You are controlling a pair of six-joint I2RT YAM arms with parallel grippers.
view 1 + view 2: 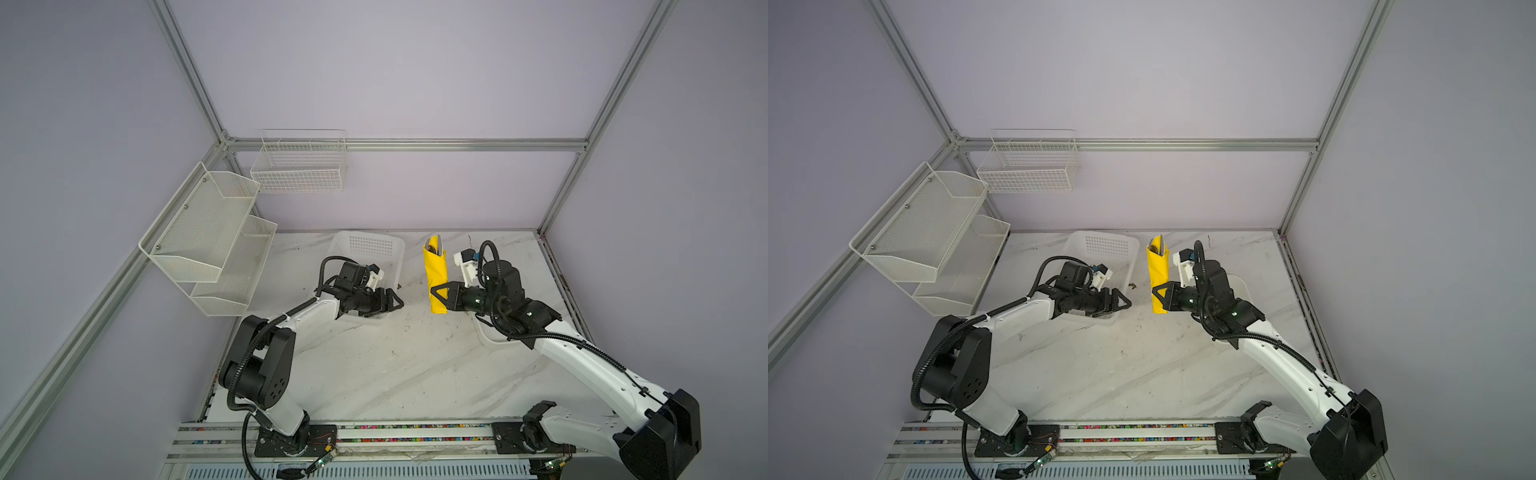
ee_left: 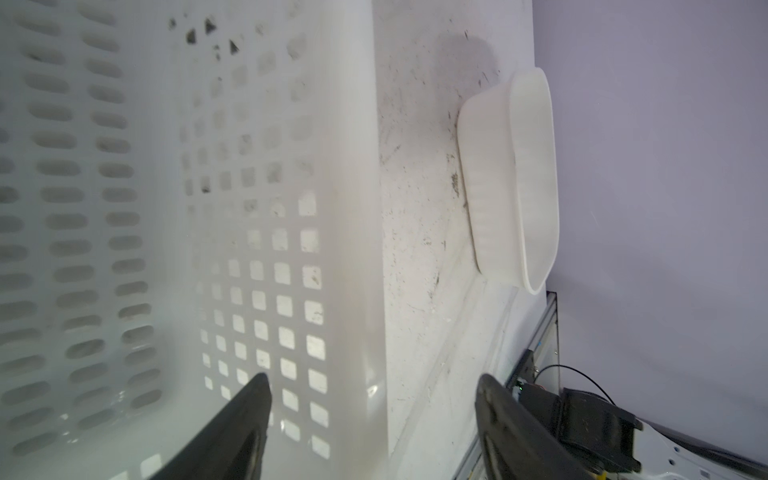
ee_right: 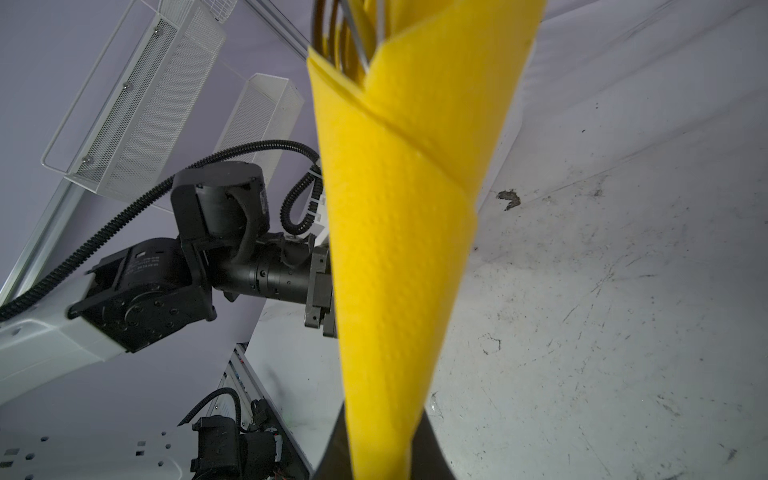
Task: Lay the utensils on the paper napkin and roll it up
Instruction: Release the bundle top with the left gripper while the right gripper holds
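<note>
Only in the right wrist view: the wrap of the paper napkin [image 3: 399, 232] up close, with a diagonal overlap seam across a dimpled, bright yellow face, and thin metal of the utensils [image 3: 357, 41] poking from the open far end. Too tightly bundled to tell spoon, fork and knife apart. At that picture's lower edge, the right gripper [image 3: 380, 457] clamped on the narrow end of the roll.

From both top views, the placing instead: raised off the marble table [image 1: 395, 365], tapering slightly toward the pinched end, open end toward the back wall, between the white perforated basket [image 1: 365, 245] and the right arm's wrist.

Left wrist view filled by the basket's holed wall and floor, plus a white tray [image 2: 498, 166] on the table beyond, which is mostly hidden under the right arm from above. Left gripper [image 2: 372, 377] spread wide and empty, hovering by the basket's near corner, near the roll but apart from it.
</note>
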